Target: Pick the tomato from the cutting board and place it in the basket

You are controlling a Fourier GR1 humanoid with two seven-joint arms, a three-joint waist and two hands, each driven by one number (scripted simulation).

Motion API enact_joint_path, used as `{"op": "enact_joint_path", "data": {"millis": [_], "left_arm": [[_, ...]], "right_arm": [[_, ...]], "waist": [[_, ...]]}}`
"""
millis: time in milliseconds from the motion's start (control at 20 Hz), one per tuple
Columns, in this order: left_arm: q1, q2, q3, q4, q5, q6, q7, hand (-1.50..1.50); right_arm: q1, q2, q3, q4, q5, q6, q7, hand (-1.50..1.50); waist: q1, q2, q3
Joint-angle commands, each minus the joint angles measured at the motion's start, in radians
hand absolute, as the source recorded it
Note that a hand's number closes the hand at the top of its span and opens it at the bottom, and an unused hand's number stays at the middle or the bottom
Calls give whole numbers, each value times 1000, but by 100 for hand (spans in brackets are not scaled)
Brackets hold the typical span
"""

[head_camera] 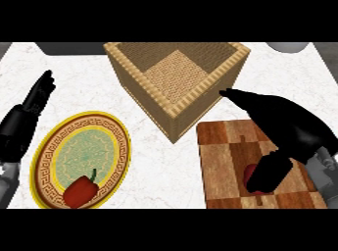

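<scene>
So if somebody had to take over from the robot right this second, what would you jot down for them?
Right hand: down over the cutting board, thumb curled above the tomato; most of the tomato is hidden, but it is not gripped yet.
Left hand: open, resting at the left edge, holding nothing.
Basket: behind the board, nothing visible inside.
A red pepper lies on the plate; not part of the job.
Done: hand is over the cutting board.
Left: grip the tomato, lift it and set it in the basket.
</scene>
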Motion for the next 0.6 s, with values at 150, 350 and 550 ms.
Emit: {"op": "enact_joint_path", "data": {"millis": [150, 350, 550], "left_arm": [[-8, -23, -3, -8, -24, 10, 9, 0], [-37, -32, 19, 47, -31, -6, -15, 0], [-32, -20, 28, 3, -12, -53, 20, 0]], "right_arm": [[-98, -107, -60, -36, -305, 211, 260, -150], [-72, -154, -50, -25, -337, 207, 226, -150], [-26, -120, 21, -47, -293, 153, 230, -150]], "waist": [[9, 6, 4], [5, 10, 5], [15, 9, 6]]}}
